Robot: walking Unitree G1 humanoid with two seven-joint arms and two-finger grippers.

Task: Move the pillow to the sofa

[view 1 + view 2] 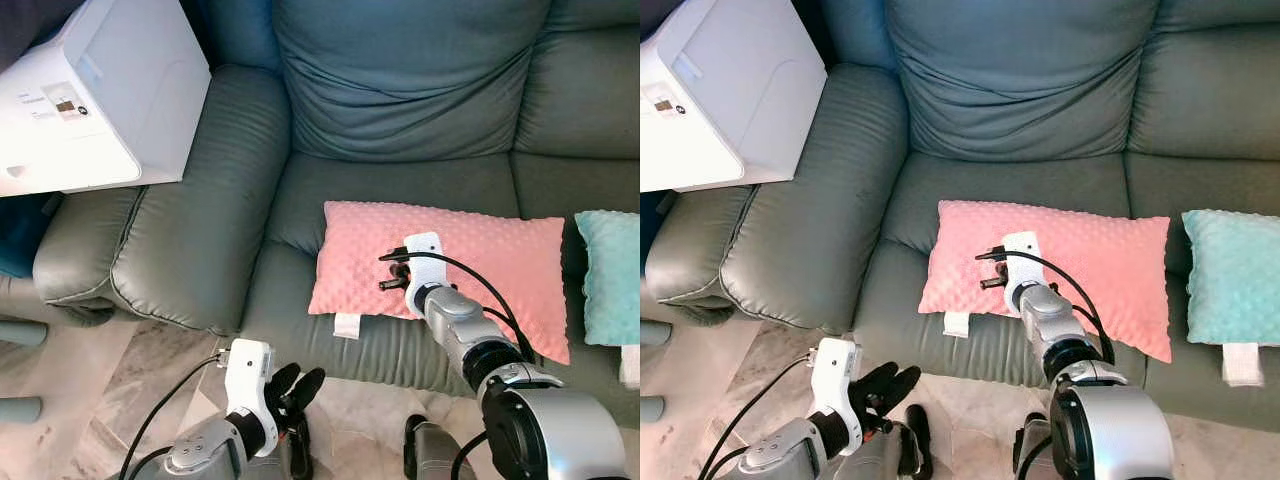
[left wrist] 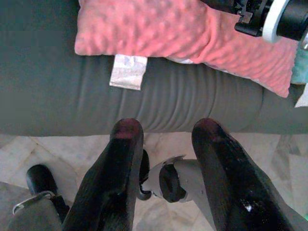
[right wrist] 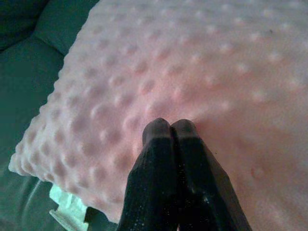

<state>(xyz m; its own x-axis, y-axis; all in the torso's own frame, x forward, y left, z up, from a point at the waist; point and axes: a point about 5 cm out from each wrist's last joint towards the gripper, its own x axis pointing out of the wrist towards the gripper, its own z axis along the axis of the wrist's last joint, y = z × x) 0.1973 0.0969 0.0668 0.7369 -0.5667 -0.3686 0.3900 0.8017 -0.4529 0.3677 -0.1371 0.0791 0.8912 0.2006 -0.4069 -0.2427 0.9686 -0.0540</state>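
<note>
A pink dotted pillow [image 1: 480, 255] lies flat on the grey-green sofa seat [image 1: 400, 185], near its front edge. My right gripper [image 1: 394, 270] rests on the pillow's left half, and the right wrist view shows its two black fingers [image 3: 163, 144] pressed together, shut, with their tips against the bumpy pink fabric [image 3: 192, 62]. No fabric shows between them. My left gripper [image 1: 296, 386] hangs over the floor in front of the sofa, open with nothing between its fingers [image 2: 126, 139]. It faces the seat front and the pillow's white tag [image 2: 128, 71].
A teal pillow [image 1: 608, 275] lies on the seat to the right of the pink one. A broad sofa armrest [image 1: 200, 220] stands at the left, with a white appliance [image 1: 90, 90] beyond it. Marble floor [image 1: 130, 370] runs below the seat.
</note>
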